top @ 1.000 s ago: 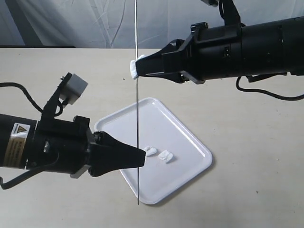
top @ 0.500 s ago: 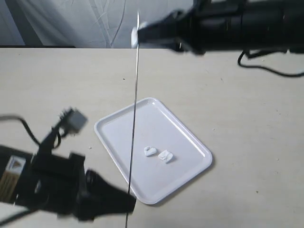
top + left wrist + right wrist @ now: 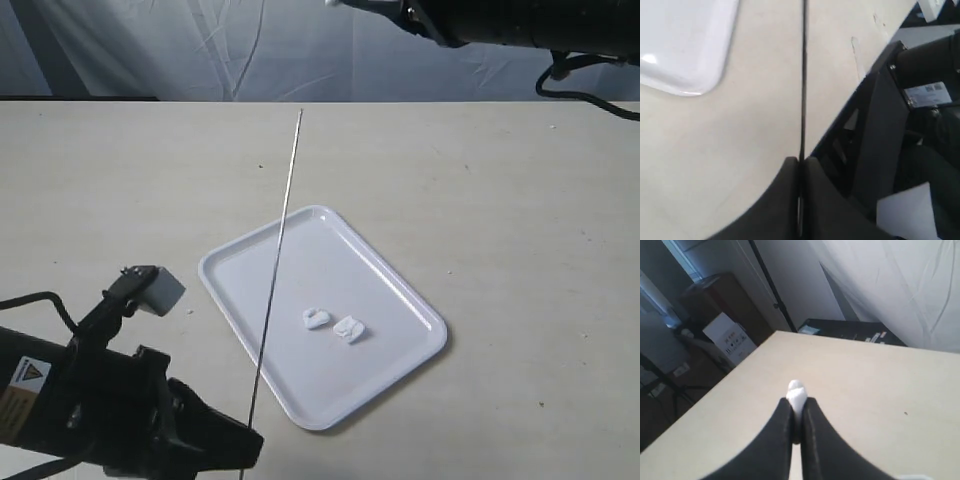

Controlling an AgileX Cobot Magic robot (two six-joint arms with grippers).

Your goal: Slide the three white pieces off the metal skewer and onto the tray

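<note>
- Left end effector [image 3: 801,162] clamps metal skewer [image 3: 803,75], rod extending past its tips.
- Right end effector [image 3: 796,407] pinches one white piece [image 3: 795,392].
- Two white pieces [image 3: 316,318] [image 3: 349,329] on tray [image 3: 300,250].

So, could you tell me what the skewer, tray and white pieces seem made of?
The skewer looks metal: thin, straight, grey. The tray looks like glossy plastic: white, rounded rim. The white pieces look soft, matte, marshmallow-like: irregular lumps.
</note>
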